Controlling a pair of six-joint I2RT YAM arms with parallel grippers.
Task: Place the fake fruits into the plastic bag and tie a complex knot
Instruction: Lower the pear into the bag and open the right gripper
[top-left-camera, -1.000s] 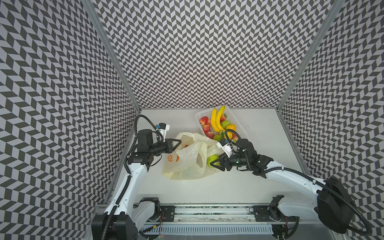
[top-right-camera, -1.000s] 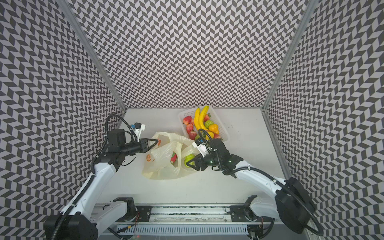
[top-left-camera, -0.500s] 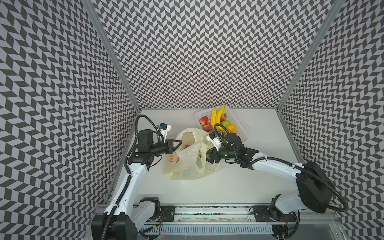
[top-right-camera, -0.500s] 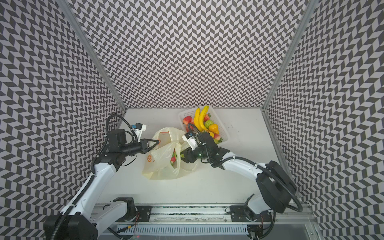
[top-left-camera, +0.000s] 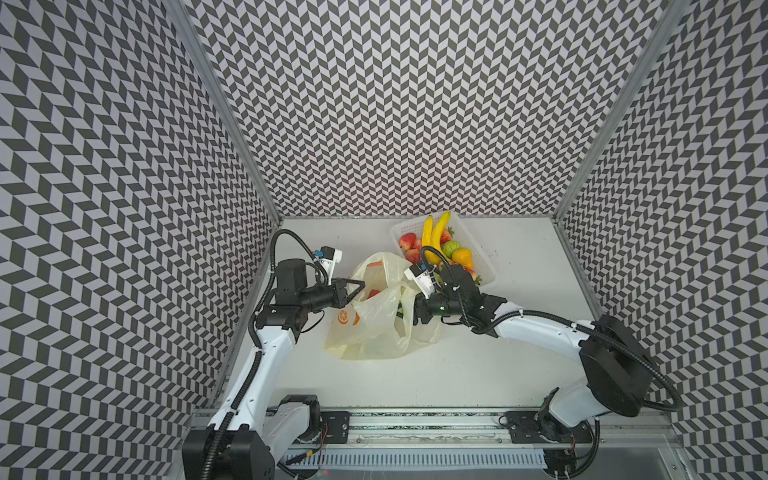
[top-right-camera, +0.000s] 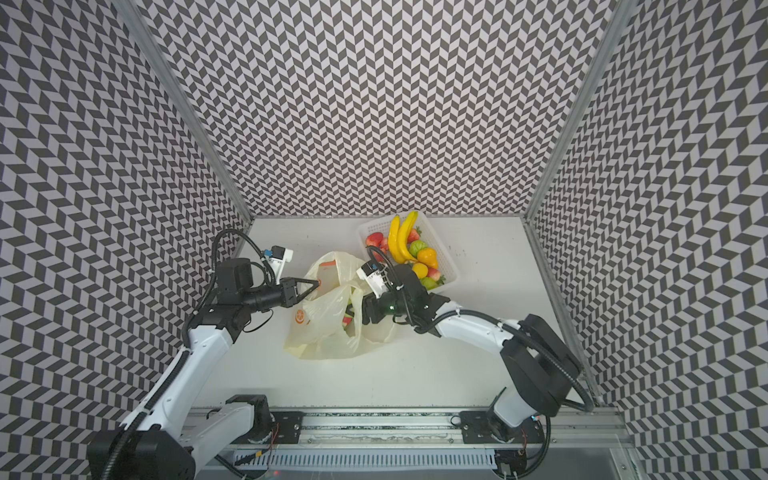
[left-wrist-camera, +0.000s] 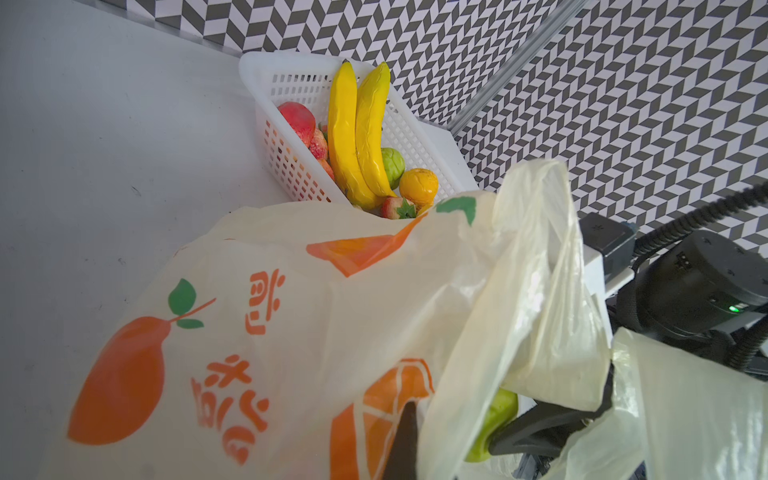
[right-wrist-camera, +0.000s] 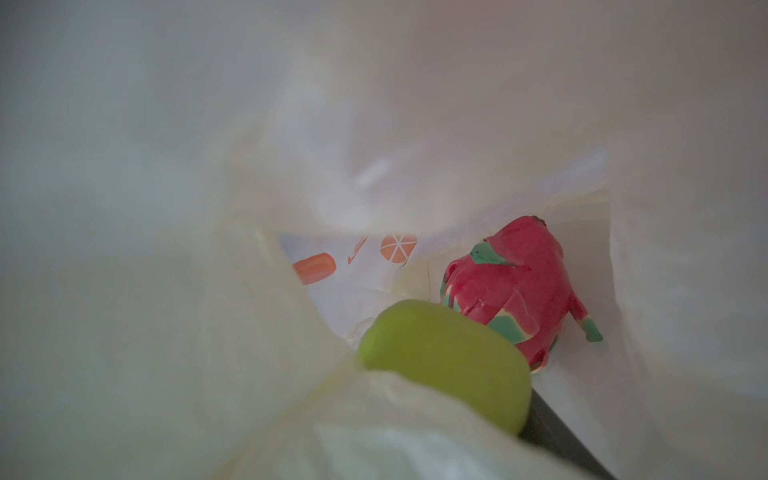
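one orange-lettered plastic bag is holding one dragon fruit, one pear. left gripper is clamping its rim; right gripper: partly open; whether it is opening cannot be told.

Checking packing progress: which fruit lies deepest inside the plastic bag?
The pink-red dragon fruit, on the floor of the plastic bag; the green pear sits nearer the mouth, other fruits lie in the basket.
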